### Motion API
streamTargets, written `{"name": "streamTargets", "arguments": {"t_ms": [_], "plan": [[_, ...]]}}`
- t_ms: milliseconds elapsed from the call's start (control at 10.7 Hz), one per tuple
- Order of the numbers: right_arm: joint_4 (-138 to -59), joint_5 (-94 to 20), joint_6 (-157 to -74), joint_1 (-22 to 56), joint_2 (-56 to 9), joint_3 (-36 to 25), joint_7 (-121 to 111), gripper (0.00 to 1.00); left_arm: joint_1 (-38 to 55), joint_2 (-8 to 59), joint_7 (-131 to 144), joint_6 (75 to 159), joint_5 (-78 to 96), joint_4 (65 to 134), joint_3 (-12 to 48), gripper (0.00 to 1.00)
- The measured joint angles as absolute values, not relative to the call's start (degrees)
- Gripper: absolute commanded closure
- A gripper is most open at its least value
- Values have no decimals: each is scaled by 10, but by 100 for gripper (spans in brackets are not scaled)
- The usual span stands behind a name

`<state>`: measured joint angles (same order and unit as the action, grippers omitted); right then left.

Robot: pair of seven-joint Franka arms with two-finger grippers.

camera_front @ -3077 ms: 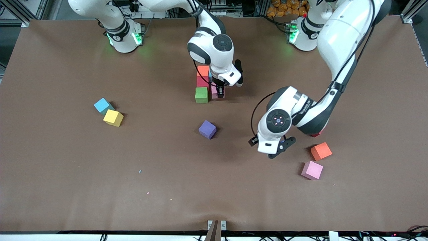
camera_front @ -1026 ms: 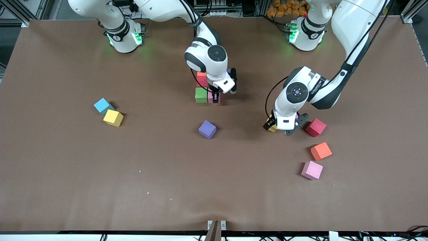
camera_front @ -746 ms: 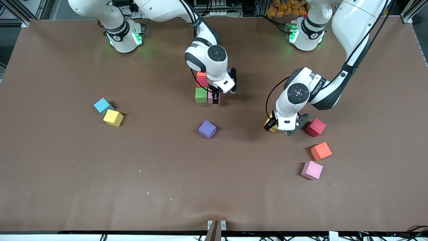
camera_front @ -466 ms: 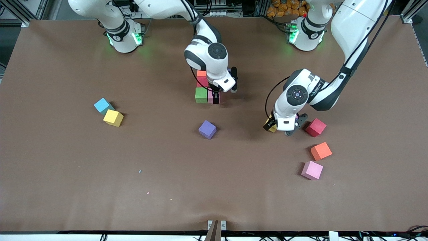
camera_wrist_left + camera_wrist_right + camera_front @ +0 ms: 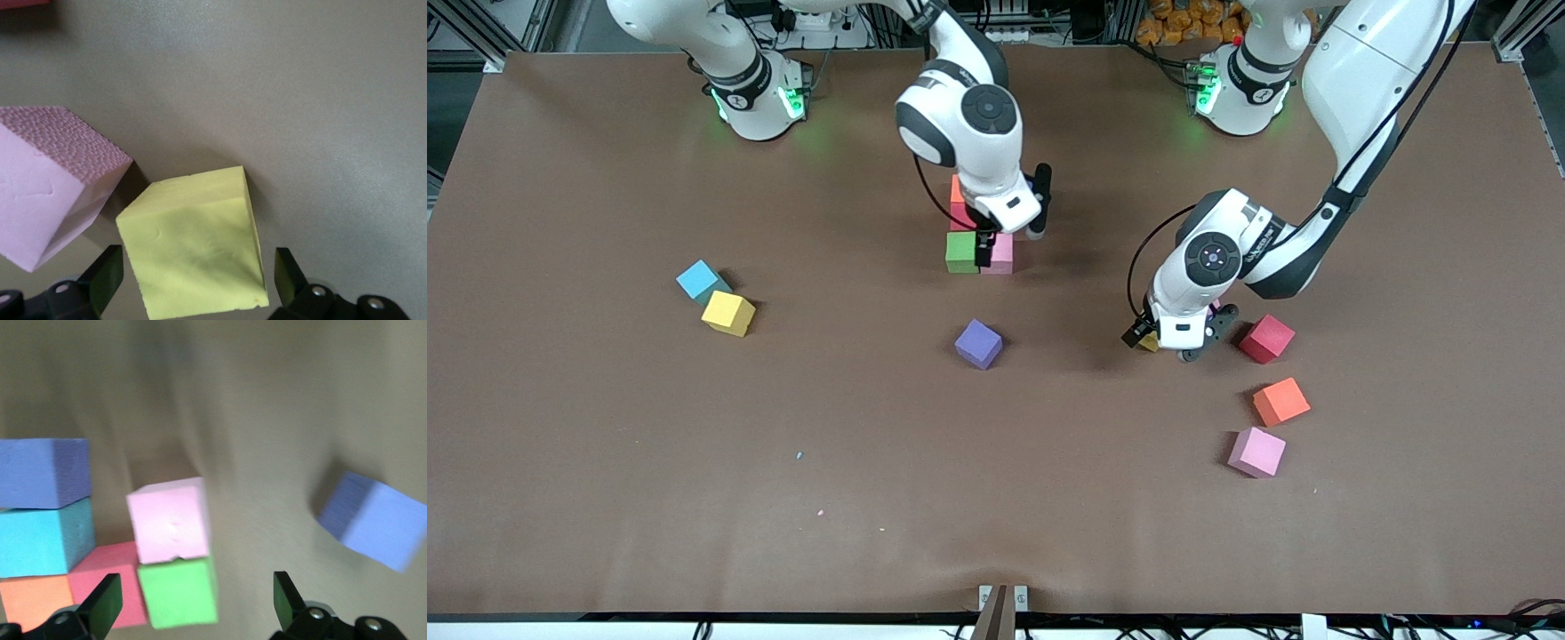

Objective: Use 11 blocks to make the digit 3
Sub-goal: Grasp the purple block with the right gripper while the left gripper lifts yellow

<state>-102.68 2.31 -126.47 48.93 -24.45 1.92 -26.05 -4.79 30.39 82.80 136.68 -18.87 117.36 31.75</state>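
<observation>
A partly built digit 3 (image 5: 976, 233) sits mid-surface: orange, red and green blocks in a line, a pink block (image 5: 1001, 253) touching the green block (image 5: 962, 252), with light blue and purple ones alongside. Loose cubes lie flat around it: a purple block (image 5: 978, 344), a light blue and yellow pair, and red, orange, pink and yellow ones toward the left arm's end.

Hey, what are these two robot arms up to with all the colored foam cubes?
They're building a figure from foam cubes. The right gripper is open above the pink foam cube that sits beside the green foam cube in the partly built cluster. The left gripper is down at the table, open, with its fingers on either side of a loose yellow foam cube. Other cubes, such as the purple cube, lie scattered on the brown table.
</observation>
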Motion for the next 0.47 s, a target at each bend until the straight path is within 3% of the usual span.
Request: {"name": "streamTargets", "arguments": {"t_ms": [186,466], "plan": [[-1002,22,-1264,447,-245,18,-229,0,-51,306,828,1367,-194,1172,313,7],[-933,22,-1264,404,-291,17,-188,0,-57,312,834,1368,-195,1169,311,47]]}}
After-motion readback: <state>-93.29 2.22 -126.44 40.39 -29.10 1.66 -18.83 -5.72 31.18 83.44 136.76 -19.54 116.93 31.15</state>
